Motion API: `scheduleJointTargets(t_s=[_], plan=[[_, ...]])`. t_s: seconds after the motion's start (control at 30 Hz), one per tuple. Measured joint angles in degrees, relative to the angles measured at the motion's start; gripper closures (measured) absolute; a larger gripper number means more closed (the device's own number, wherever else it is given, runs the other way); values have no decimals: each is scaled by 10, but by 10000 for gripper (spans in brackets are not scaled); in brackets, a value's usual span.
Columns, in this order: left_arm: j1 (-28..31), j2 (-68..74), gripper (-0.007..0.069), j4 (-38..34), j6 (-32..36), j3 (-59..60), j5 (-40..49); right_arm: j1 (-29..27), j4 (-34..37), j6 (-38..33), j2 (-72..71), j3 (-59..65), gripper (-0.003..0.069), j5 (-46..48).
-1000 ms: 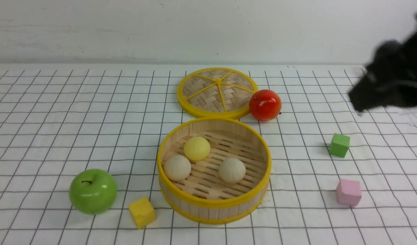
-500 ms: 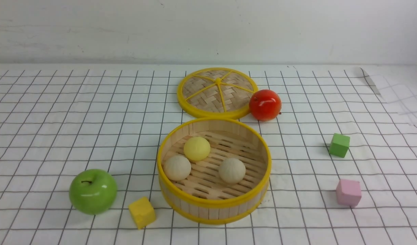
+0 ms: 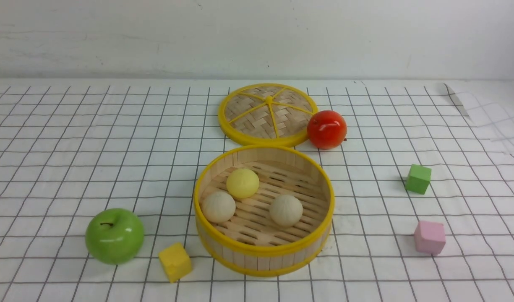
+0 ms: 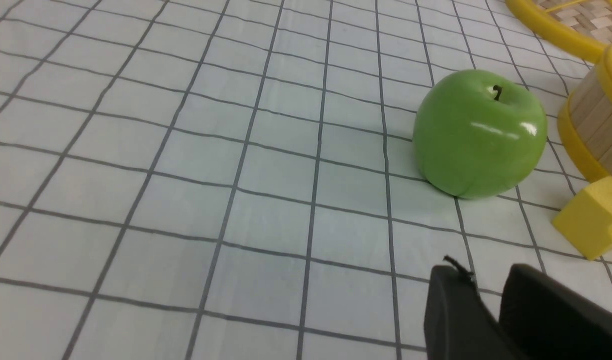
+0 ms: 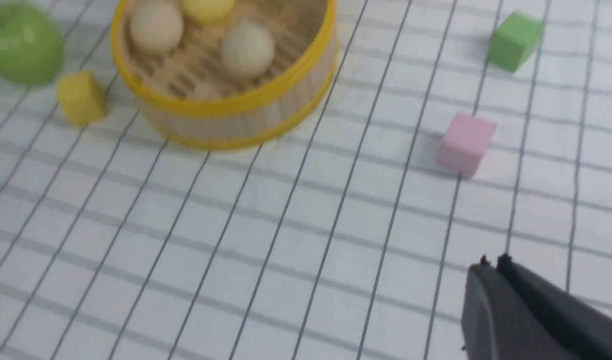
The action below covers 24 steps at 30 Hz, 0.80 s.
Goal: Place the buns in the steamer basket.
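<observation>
White wall at the back; desk [image 3: 72, 138] under a white cloth ruled with a black grid.

Steamer basket [image 3: 264, 251] at centre front, upright, uncovered. All three buns on its slatted floor: pale yellow bun [image 3: 242, 183] toward the rear left, off-white bun [image 3: 218, 206] just in front of it near the left wall, second off-white bun [image 3: 285, 210] right of centre, apart from the other two.

Flat woven lid [image 3: 268, 113] lying behind the basket, close to its rear rim. Glossy red fruit [image 3: 327, 129] right beside the lid's right edge. Green apple [image 3: 114, 235] at front left, stem up; yellow cube [image 3: 175, 261] between apple and basket, near the basket's base. Green cube [image 3: 418, 178] well off to the right; pink cube [image 3: 429, 237] nearer the front on that same side.

No arm visible from the front camera.

Left end effector [image 4: 488, 295] seen only from its wrist camera: low over bare cloth near the green apple, two dark fingers with a narrow gap between them, nothing held.

Right end effector [image 5: 493, 265] seen only from its wrist camera: above bare cloth on the pink cube's side, fingers pressed together, empty.
</observation>
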Motion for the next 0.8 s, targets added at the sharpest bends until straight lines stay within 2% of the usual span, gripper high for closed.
scheduleJointTargets(t_s=[0.03, 0.07, 0.17, 0.3, 0.5, 0.63, 0.8], plan=[[0, 0, 480, 0, 0, 0, 0, -35, 0, 0, -27, 24, 669, -33], [0, 0, 480, 0, 0, 0, 0, -40, 0, 0, -32, 28, 669, -44], [0, 0, 477, 0, 0, 0, 0, -134, 0, 0, -103, 105, 664, -132], [0, 0, 470, 0, 0, 0, 0, -193, 0, 0, -154, 191, 660, -216], [0, 0, 470, 0, 0, 0, 0, -212, -9, 0, -192, 321, 656, -294], [0, 0, 466, 0, 0, 0, 0, -212, -24, 0, -217, 395, 655, -310], [0, 0, 465, 0, 0, 0, 0, -212, -32, 1, -222, 411, 648, -318]])
